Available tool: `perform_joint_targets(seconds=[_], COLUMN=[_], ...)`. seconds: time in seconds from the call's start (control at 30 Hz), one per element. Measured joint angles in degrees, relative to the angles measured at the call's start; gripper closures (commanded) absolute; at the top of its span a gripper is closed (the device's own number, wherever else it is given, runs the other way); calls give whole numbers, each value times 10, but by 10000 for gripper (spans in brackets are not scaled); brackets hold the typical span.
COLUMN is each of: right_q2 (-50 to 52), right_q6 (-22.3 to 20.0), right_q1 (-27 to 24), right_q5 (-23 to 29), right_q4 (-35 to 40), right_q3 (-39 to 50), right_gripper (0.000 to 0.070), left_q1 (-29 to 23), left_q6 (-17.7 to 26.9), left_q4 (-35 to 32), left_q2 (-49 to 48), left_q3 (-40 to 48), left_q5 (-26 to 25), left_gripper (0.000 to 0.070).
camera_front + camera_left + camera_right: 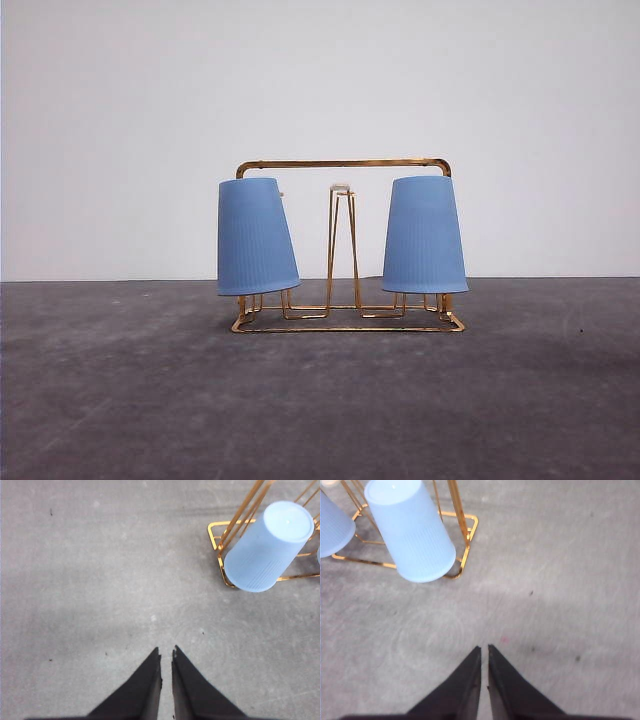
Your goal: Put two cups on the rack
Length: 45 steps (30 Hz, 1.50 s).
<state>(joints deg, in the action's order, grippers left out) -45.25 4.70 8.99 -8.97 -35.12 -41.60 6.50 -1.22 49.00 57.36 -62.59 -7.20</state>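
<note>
Nearest the cameras, over the bare grey speckled tabletop [320, 400], the left gripper [166, 652] shows in its wrist view as two black tapered fingers [147, 685] drawn almost together, a thin slit between the tips, with nothing held. The right gripper [484, 649] looks the same in its own wrist view: black pointed fingers [507, 687] nearly touching, empty, hovering above the grey surface well short of the rack.

Farther back, around the middle of the table in the front view, stands the gold thin-wire rack [345, 164] with its rectangular arched handle frame and wire base resting flat on the table. A light blue ribbed plastic cup on the left [254, 237] sits upside down over a prong at the rack's left end, tilted slightly outward, its flared rim just above the base. A matching light blue cup on the right [424, 236] hangs inverted at the right end, closer to upright. Between them a narrow white-tipped centre prong [341, 188] rises bare.

Behind the table is a plain white wall [320, 80].
</note>
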Motion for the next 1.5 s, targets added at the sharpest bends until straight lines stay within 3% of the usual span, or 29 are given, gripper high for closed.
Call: perform_joint_targets(seconds=[0.37, 0.53, 0.63, 0.83, 1.07, 1.23, 1.5], right_q2=[0, 0, 0, 0, 0, 0, 0], right_q6=[4, 5, 6, 7, 7, 7, 7], right_q1=[0, 0, 0, 0, 0, 0, 0], right_q5=[0, 0, 0, 0, 0, 0, 0], right_q4=[31, 43, 53, 62, 62, 62, 62], right_q3=[0, 0, 0, 0, 0, 0, 0], right_gripper=[688, 688, 688, 688, 688, 688, 688], left_q1=[0, -9, -19, -51, -66, -67, -67], left_q6=[-1, 10, 13, 13, -28, -46, -51], left_q4=[-7, -23, -71, -227, -359, -372, -387], left_q2=[0, -46, -120, -290, -458, -528, -571], left_q3=[0, 22, 89, 323, 539, 598, 609], left_q5=[1, 31, 32, 33, 33, 33, 33], left_gripper=[684, 684, 684, 684, 684, 684, 684])
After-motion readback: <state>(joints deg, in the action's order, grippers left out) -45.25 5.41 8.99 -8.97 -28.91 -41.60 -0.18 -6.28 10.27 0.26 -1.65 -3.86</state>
